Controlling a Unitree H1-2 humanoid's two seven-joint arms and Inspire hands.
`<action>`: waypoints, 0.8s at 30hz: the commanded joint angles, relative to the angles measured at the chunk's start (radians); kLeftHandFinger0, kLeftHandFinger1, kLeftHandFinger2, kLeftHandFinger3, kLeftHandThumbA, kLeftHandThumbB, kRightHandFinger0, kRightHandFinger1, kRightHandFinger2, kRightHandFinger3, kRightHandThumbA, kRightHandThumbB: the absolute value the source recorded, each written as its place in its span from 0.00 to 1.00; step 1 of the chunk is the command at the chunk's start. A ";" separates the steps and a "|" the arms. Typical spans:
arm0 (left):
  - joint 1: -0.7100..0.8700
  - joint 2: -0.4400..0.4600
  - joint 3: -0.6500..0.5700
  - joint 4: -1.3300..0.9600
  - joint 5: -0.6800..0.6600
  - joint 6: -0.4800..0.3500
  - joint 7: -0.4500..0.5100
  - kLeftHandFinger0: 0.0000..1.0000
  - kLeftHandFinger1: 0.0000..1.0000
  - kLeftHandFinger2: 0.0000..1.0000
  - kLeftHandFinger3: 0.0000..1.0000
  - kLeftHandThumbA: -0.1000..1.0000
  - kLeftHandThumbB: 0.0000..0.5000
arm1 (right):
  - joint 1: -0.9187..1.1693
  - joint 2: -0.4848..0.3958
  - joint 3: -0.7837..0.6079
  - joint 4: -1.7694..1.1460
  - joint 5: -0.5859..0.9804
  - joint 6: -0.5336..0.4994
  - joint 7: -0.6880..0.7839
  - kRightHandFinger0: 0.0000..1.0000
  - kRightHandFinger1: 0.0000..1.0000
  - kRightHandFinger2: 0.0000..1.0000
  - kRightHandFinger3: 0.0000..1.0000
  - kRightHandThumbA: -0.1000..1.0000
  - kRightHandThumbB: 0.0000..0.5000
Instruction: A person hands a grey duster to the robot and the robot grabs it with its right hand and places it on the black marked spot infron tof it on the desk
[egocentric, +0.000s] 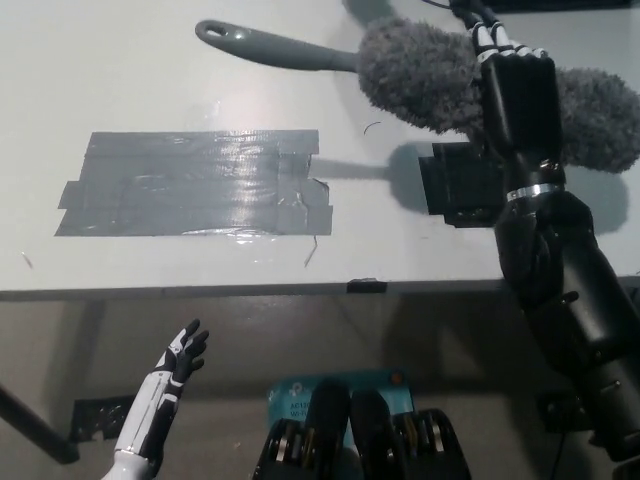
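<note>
The grey duster has a fluffy head (420, 75) and a long grey handle (270, 45) pointing left. It hangs a little above the white desk (150, 80). My black right hand (515, 85) is shut around the middle of the fluffy head, which shows on both sides of the hand. The black marked spot (460, 185) lies on the desk just below the duster, partly covered by my right arm. No person's hand is in view. My white left hand (175, 365) rests low at the bottom left, below the desk edge, fingers apart.
A wide patch of grey tape (195, 185) covers the desk's left middle. A small black mark (366, 286) sits on the front edge. Below the desk edge lies a teal packet (300, 395) on the floor.
</note>
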 joint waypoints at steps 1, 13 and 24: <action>-0.008 0.014 -0.005 -0.032 0.010 -0.011 -0.012 1.00 1.00 1.00 1.00 1.00 0.38 | -0.081 -0.040 -0.022 -0.008 0.033 -0.032 -0.067 0.00 0.52 0.95 0.90 0.00 0.36; -0.018 0.015 -0.004 -0.006 0.001 -0.037 -0.016 1.00 1.00 1.00 1.00 1.00 0.37 | -0.142 -0.065 0.021 0.247 0.078 -0.081 -0.088 0.00 0.32 0.79 0.65 0.00 0.39; -0.020 0.016 -0.005 -0.019 0.007 -0.027 -0.016 1.00 1.00 1.00 1.00 1.00 0.36 | -0.169 -0.065 0.046 0.393 0.275 -0.049 0.374 0.66 0.98 1.00 1.00 0.36 0.65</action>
